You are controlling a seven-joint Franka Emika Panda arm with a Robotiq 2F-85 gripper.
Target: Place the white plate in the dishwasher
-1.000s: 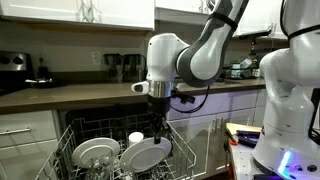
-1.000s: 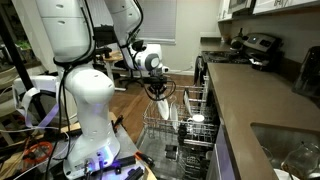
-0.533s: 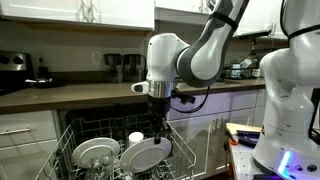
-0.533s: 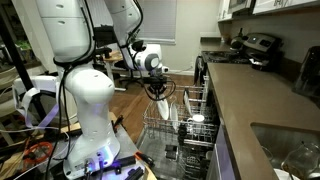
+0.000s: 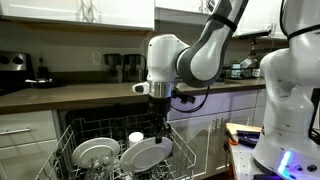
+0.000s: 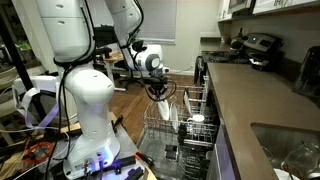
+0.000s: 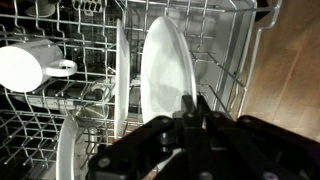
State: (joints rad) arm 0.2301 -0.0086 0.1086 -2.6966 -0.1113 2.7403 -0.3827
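Observation:
The white plate (image 7: 165, 70) stands on edge between the tines of the dishwasher's (image 5: 100, 125) grey wire rack (image 7: 235, 60). It shows in both exterior views (image 5: 147, 154) (image 6: 171, 113). My gripper (image 7: 194, 104) reaches down from above and its two dark fingers are shut on the plate's upper rim. In both exterior views the gripper (image 5: 161, 130) (image 6: 163, 98) sits just over the pulled-out rack (image 6: 160, 135).
A small white cup (image 7: 22, 68) and a thin upright dish (image 7: 120, 80) sit left of the plate. More white dishes (image 5: 95, 153) fill the rack's other side. A dark countertop (image 5: 60, 96) runs above the dishwasher. The white robot base (image 5: 290, 100) stands beside it.

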